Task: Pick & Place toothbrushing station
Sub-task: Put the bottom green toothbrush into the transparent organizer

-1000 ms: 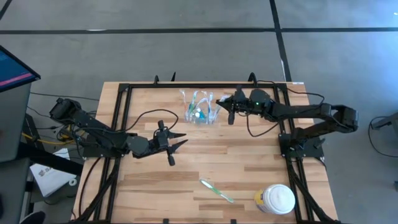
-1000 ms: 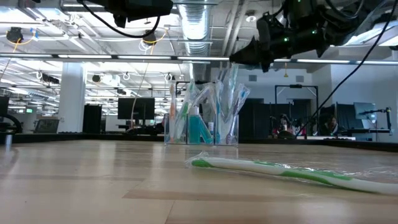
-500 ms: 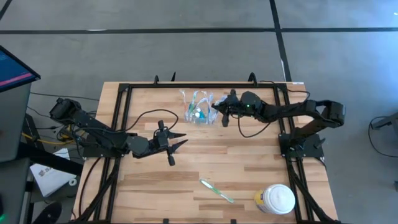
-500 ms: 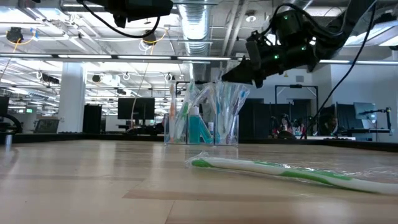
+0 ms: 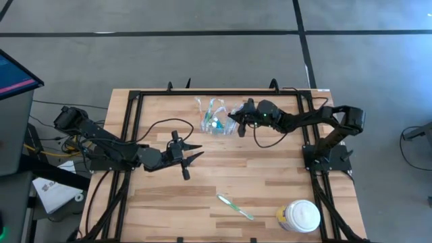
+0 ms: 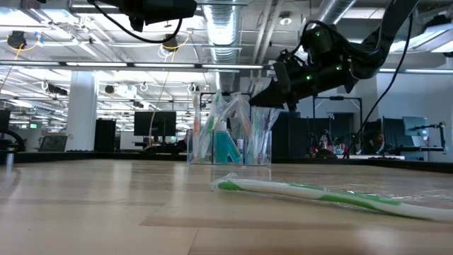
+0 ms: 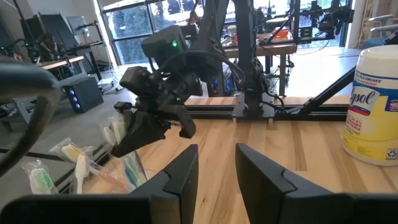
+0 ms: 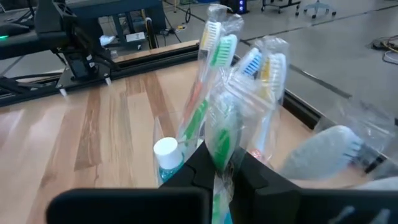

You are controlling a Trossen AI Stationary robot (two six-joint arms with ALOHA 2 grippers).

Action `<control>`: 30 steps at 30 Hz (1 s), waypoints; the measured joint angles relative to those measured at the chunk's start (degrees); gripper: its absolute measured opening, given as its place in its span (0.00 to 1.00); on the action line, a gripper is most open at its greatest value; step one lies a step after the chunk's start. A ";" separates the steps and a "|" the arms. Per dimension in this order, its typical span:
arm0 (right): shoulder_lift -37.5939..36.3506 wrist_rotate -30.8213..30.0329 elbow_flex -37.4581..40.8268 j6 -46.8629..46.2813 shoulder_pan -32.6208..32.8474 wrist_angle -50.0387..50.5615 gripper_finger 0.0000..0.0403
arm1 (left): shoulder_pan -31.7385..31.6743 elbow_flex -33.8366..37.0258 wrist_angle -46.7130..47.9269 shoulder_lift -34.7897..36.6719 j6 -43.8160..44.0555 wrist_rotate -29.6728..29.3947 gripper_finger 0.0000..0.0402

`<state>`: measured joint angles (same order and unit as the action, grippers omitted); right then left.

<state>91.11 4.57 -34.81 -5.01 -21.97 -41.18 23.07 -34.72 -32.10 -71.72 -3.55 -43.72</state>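
The clear holder (image 5: 217, 124) stands at the table's far middle, with several wrapped toothbrushes and a teal tube (image 8: 164, 155) upright in it; it also shows in the low view (image 6: 230, 145). My right gripper (image 5: 234, 121) is at the holder's right side, above its rim (image 6: 263, 98), shut on a plastic-wrapped green toothbrush (image 8: 219, 146). My left gripper (image 5: 196, 154) is open and empty above the table's middle. Another wrapped green toothbrush (image 5: 235, 206) lies flat near the front edge. My right gripper pinches the wrapped green toothbrush between its two fingers, just below the bristle head (image 8: 218, 163). The fingers come from the table's right, slanting down. The head stands up above the fingers, close against the brushes in the holder. The fingers hide its lower part.
A white round lidded jar (image 5: 300, 216) with a yellow label stands at the front right corner. A black frame (image 5: 202, 94) runs along the table's far edge and sides. Bare wood lies between the holder and the loose toothbrush.
My right gripper has gone toward the table's left and down, from right of the holder to its right rim, tipping its fingers lower, with the wrapped toothbrush still in it. My left arm has kept still.
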 joint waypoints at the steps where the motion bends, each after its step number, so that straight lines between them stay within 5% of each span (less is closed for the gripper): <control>1: 0.02 -0.03 0.01 -0.16 -0.01 -0.14 0.05 | 0.00 0.00 0.02 0.00 0.02 0.00 0.25; 8: -0.24 0.03 0.16 0.30 0.08 0.86 0.13 | 0.00 0.00 0.13 0.00 1.01 -0.04 0.25; 30: -0.36 0.45 0.16 1.13 0.08 0.67 0.14 | 0.00 0.00 0.13 0.00 1.03 -0.20 0.25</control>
<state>90.75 5.02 -34.65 -3.88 -21.89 -40.51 23.07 -34.72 -31.96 -71.72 -2.52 -43.92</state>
